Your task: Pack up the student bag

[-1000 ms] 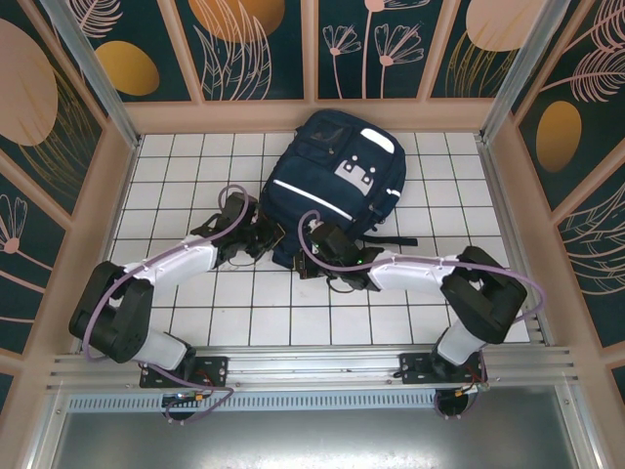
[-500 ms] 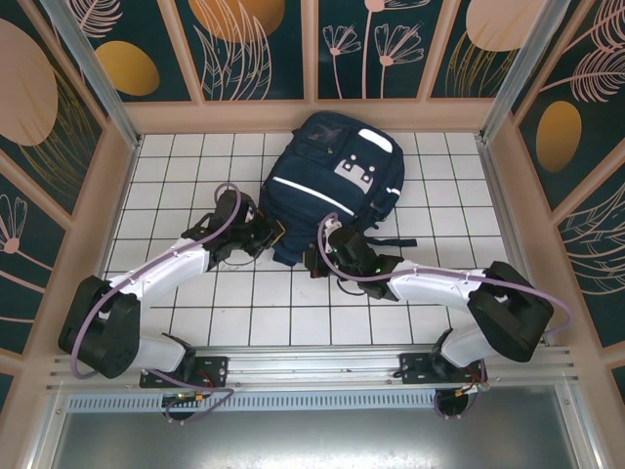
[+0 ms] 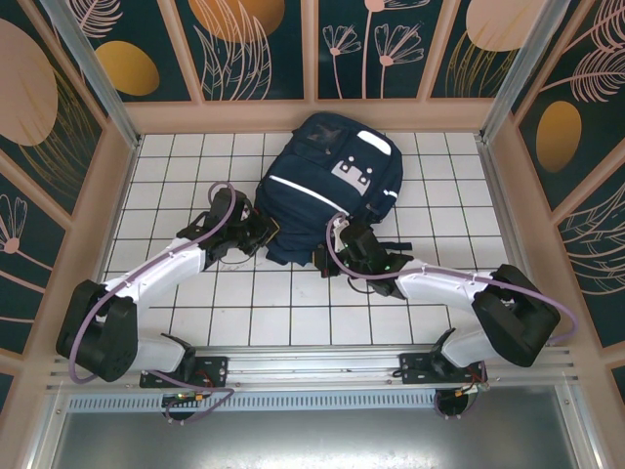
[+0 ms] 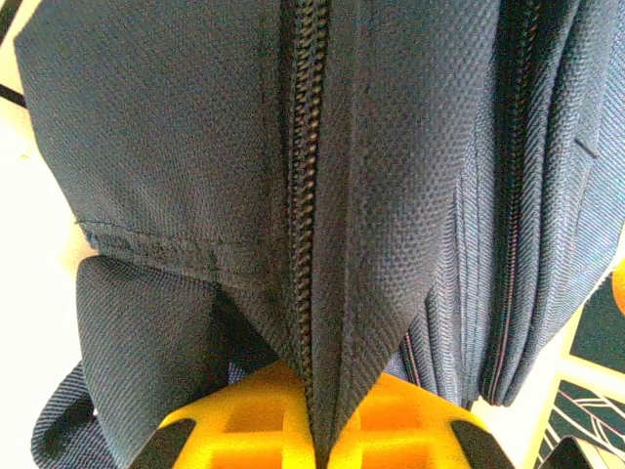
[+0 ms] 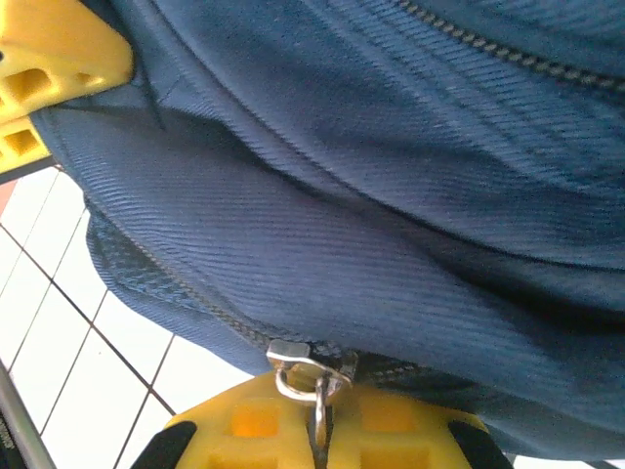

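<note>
1. The bag lies flat on the white-tiled bench, in the middle towards the far side. Its striped front faces up.
2. The left arm has its elbow low and out by the left wall. Its forearm reaches diagonally up to the bag's near-left corner.
3. The left pincer is clamped tight. In the wrist view its yellow fingers pinch a fold of navy fabric, with a closed zip running straight down into the grip.
4. The right arm folds at an elbow out to the right. Its forearm lies low over the tiles, pointing left at the bag's near edge.
5. The right pincer is closed as well. Its wrist camera shows a metal zip pull nipped between the fingertips, just under the bag's bulging side.
6. Both pincers sit close together along the bag's near edge.
</note>
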`<move>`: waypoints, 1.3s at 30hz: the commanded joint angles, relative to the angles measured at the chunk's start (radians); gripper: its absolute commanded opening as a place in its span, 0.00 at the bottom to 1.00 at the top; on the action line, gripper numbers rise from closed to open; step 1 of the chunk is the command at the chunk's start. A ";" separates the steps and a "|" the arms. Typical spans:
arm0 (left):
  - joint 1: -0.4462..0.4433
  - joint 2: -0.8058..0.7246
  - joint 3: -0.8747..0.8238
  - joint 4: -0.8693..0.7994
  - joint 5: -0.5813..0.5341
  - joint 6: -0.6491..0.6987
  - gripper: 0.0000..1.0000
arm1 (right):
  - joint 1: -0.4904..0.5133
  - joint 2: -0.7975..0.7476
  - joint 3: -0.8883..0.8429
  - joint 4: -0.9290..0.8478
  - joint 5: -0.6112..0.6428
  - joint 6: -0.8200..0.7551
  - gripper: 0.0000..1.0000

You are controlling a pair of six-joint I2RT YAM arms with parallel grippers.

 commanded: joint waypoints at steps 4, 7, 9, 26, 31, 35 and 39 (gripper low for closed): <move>0.066 -0.097 0.051 -0.039 -0.139 0.034 0.00 | -0.110 -0.001 -0.084 -0.110 0.114 0.013 0.00; 0.080 -0.116 0.053 -0.050 -0.141 0.035 0.00 | -0.138 -0.011 -0.105 -0.097 0.139 0.030 0.00; 0.087 -0.123 0.057 -0.057 -0.138 0.037 0.00 | -0.151 -0.015 -0.110 -0.094 0.150 0.035 0.00; 0.102 -0.142 0.050 -0.066 -0.130 0.037 0.00 | -0.331 0.079 -0.089 -0.088 0.204 0.078 0.09; 0.102 -0.137 0.013 -0.010 -0.088 0.032 0.00 | -0.369 0.116 -0.058 -0.075 0.190 0.067 0.28; 0.102 -0.127 -0.030 0.044 -0.032 0.029 0.00 | -0.370 0.070 -0.058 -0.057 0.104 0.047 0.42; 0.095 -0.141 -0.059 0.071 -0.012 0.051 0.00 | -0.341 -0.113 -0.128 -0.028 -0.012 0.013 0.58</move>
